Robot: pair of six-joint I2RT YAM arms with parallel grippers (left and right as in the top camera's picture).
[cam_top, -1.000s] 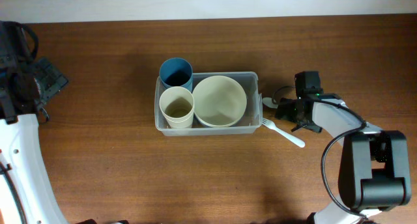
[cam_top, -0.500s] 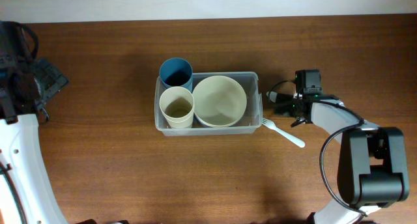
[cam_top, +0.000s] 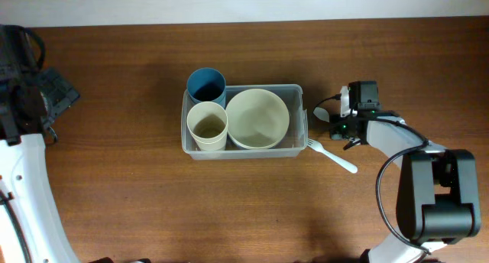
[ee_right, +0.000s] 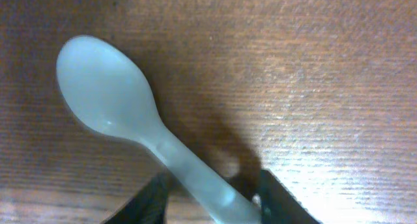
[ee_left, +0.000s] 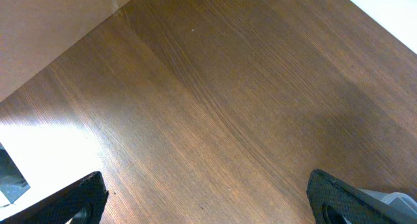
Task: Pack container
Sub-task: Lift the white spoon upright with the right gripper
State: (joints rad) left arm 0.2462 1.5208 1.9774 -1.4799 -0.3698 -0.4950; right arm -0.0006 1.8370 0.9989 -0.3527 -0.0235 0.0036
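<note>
container (cam_top: 300, 91): one, clear, at the centre of the bench (cam_top: 137, 209), long side running 9 to 3 o'clock.
contents: two cups, the blue cup (cam_top: 206, 85) at its 10 o'clock corner and the cream cup (cam_top: 207, 126) just beside it at 8 o'clock; one cream bowl (cam_top: 257, 118) in the 3 o'clock half.
fork (cam_top: 334, 157): one, white, on the bench at the container's 4 o'clock.
right gripper (ee_right: 215, 201): low over the bench at the container's 3 o'clock, closing around the handle of one white spoon (ee_right: 107, 94).
left gripper (ee_left: 205, 195): at the bench's 9 o'clock edge, spread wide, holding nothing.
</note>
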